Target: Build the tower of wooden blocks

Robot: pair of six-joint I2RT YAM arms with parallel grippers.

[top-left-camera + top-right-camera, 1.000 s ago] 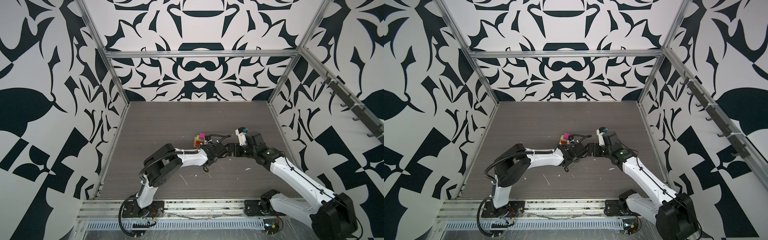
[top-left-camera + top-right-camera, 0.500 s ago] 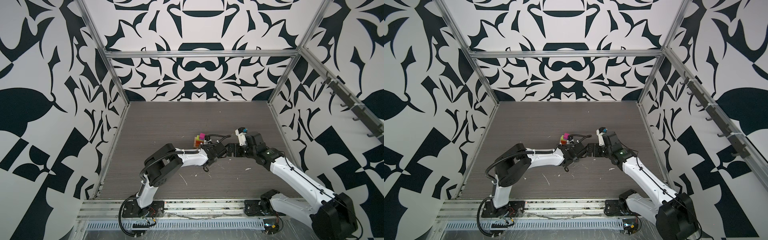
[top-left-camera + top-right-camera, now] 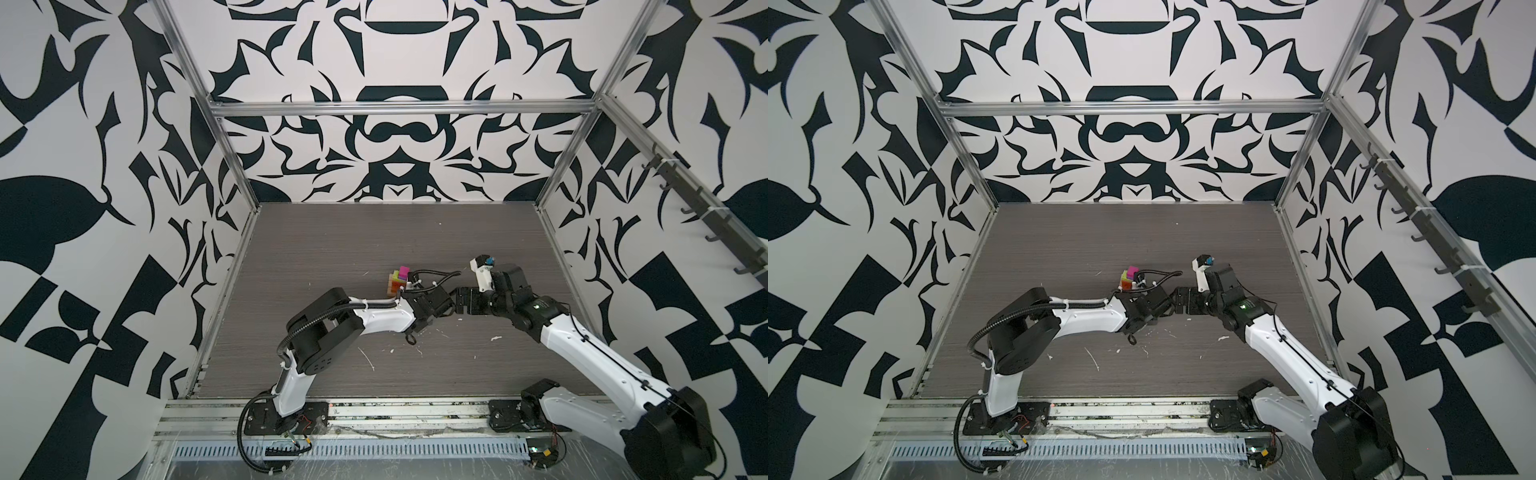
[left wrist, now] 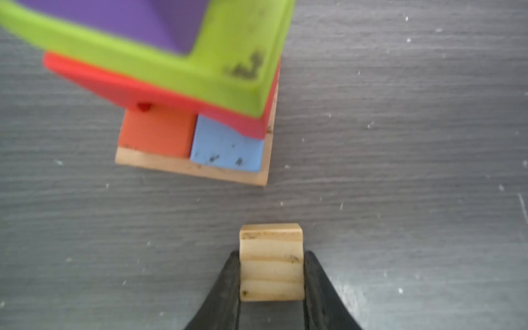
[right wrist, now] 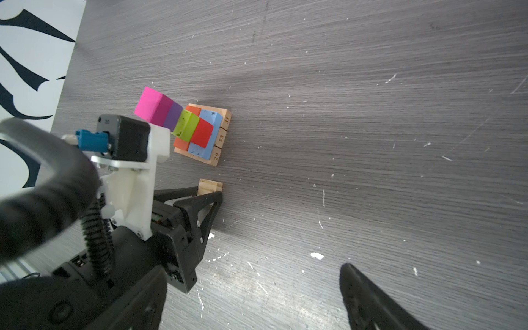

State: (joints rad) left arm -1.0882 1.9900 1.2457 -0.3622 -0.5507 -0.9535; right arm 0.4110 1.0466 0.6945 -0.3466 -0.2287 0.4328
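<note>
Black-and-white patterned walls (image 3: 395, 137) box in a grey wood-grain tabletop (image 3: 332, 249). My left gripper (image 4: 271, 257) is pinched tight on a plain tan cube (image 4: 271, 268), with a black finger (image 4: 228, 285) flat against each side. The cube is low over the tabletop, just beside the wood block tower (image 5: 200, 128), with a strip of bare table between it and the tower's foot. I cannot tell whether the cube touches the surface.

The tower stands upright. It has a tan base (image 5: 221, 137) of three numbered oblongs, then an orange block (image 4: 157, 134) and a blue block (image 4: 225, 148) side by side. A red block (image 5: 203, 133) lies across them, with a lime-green block (image 5: 187, 125) above, then a purple cube (image 5: 173, 115) and a magenta cube (image 5: 151, 104) on top.

Right of the tower and apart from it, my right gripper (image 3: 457, 301) is spread wide and empty, facing the left one. Both of its fingers (image 5: 363, 291) show in the right wrist view.
</note>
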